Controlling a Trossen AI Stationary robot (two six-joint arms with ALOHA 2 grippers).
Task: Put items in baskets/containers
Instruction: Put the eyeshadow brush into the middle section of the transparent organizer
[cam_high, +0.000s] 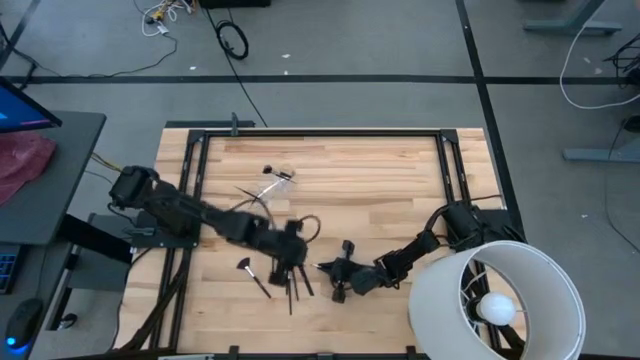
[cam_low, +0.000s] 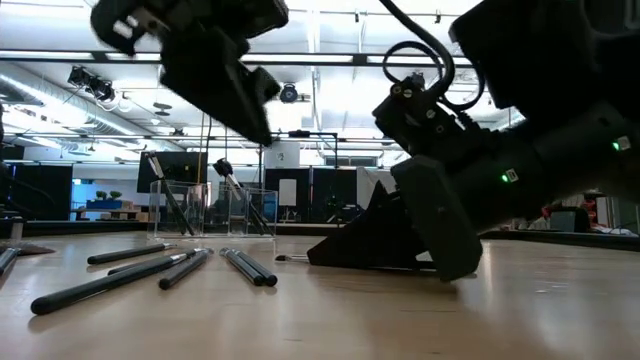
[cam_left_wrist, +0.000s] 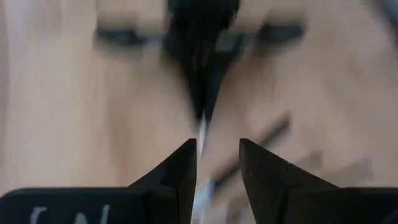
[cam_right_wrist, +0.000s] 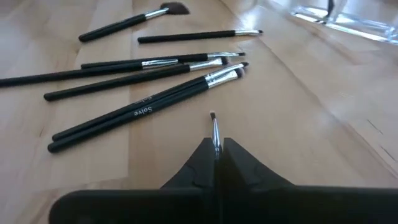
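The right gripper (cam_right_wrist: 218, 149) rests low on the wooden surface (cam_high: 380, 180) near its front edge, fingers pressed together on one thin brush (cam_right_wrist: 214, 129) whose tip pokes out ahead. Just beside it lie the loose brushes (cam_right_wrist: 149, 93), scattered near the front edge. The left gripper (cam_left_wrist: 217, 163) hovers above them, fingers partly apart, holding nothing. The clear container (cam_low: 212, 208) stands toward the back edge with brushes inside.

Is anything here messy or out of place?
Yes. Several makeup brushes lie scattered at odd angles on the table instead of in the clear container, which already holds a few. The right gripper pinches one brush.
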